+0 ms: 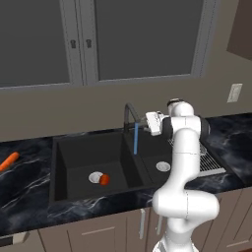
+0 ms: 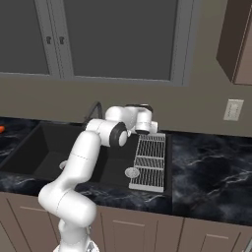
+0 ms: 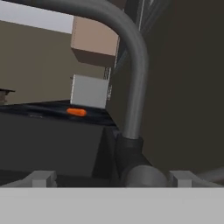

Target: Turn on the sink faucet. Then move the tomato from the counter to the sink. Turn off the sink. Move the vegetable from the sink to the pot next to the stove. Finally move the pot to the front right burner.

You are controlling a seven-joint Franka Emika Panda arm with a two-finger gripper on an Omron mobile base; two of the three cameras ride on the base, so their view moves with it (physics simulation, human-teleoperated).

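A: Tomato (image 1: 104, 179) first: where is it?
B: Low in the left base view, left of centre, on the floor of the sink's (image 1: 69, 147) left basin, touching the round silver drain (image 1: 95, 177). So the wash step looks reached.
A: Is water on?
B: A thin blue stream (image 1: 136, 139) drops from the faucet (image 1: 129, 112) spout at the middle of that frame, so yes. It seems to fall near the divider, right of the tomato.
A: And the gripper?
B: The gripper (image 1: 149, 123) sits just right of the faucet, jaws spread wide with nothing between them. In the hand view the faucet's grey neck (image 3: 133, 87) rises at centre right, its base close in front of the fingertips (image 3: 41, 178). I judge it is placed there to shut the water off.
A: Anything else nearby?
B: The right basin holds only its own drain (image 1: 163, 166). A wire rack (image 2: 149, 160) lies at its right edge. A carrot (image 1: 9, 161) rests on the counter (image 1: 29, 167) at the far left.
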